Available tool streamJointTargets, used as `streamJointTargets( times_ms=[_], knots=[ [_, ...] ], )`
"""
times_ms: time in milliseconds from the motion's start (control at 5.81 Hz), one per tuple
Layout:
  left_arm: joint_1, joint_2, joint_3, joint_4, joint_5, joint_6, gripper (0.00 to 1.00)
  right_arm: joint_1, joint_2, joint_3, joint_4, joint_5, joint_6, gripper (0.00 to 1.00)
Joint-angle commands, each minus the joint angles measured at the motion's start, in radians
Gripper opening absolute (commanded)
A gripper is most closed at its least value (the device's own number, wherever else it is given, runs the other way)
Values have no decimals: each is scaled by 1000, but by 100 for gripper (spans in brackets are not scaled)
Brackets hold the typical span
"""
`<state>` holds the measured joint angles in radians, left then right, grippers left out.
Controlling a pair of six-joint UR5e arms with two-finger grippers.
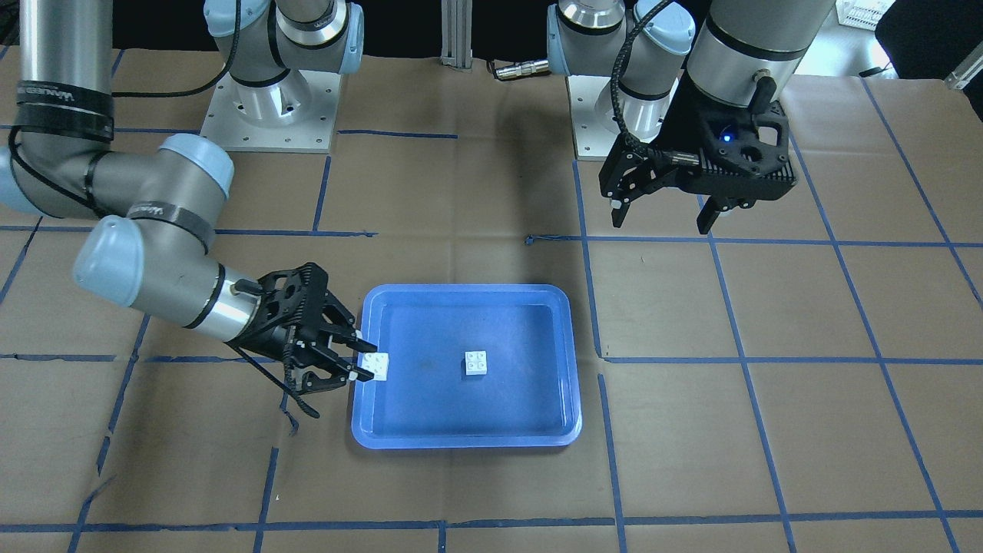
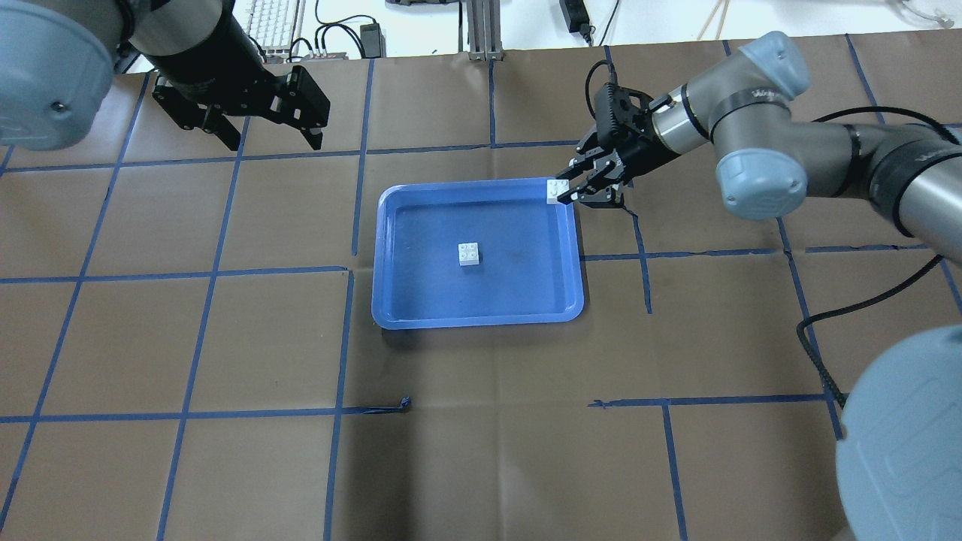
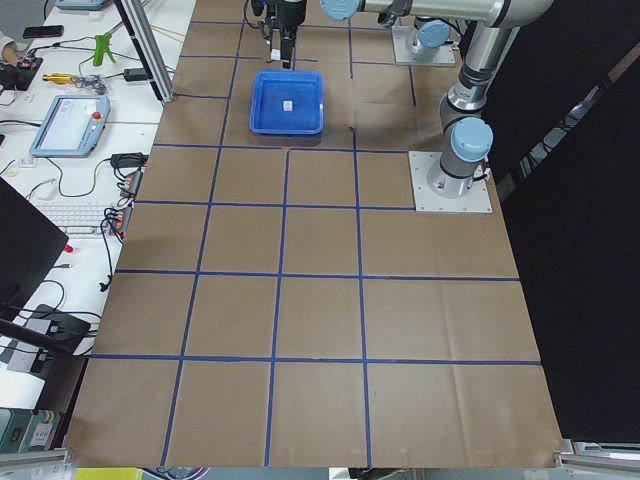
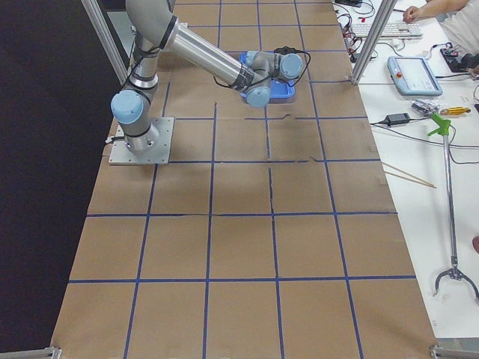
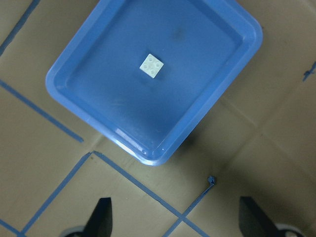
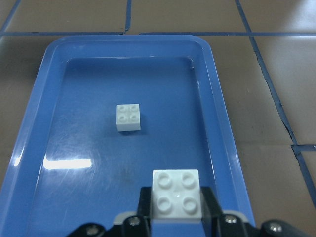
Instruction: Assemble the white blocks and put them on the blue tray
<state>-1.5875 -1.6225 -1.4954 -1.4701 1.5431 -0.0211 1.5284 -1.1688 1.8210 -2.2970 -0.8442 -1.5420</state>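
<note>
Fingers on my right gripper are clamped on one white block, held just over the rim of the blue tray. Meanwhile the other block sits mid-tray, studs up. My left gripper hangs spread open above the table, well apart from the tray.

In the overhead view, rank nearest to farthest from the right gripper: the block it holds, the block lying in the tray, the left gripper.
1. Held white block, gripped by the right gripper at the blue tray's corner.
2. Loose white block, tray middle.
3. Left gripper, far left beyond the tray.
</note>
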Motion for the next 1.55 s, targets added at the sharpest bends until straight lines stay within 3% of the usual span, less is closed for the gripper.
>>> streamJointTargets(
  times_ms=[0, 172, 688, 1376],
  knots=[
    [0, 10, -6, 7, 37, -85, 99, 94, 52, 93, -299, 1, 202, 25],
    [-5, 22, -29, 4, 44, -82, 99, 113, 107, 99, -362, -1, 201, 25],
    [-8, 30, -43, 7, 41, -68, 99, 113, 167, 101, -361, -4, 203, 25],
    [-8, 26, -43, 11, 40, -71, 99, 124, 161, 101, -360, 1, 233, 25]
  ],
)
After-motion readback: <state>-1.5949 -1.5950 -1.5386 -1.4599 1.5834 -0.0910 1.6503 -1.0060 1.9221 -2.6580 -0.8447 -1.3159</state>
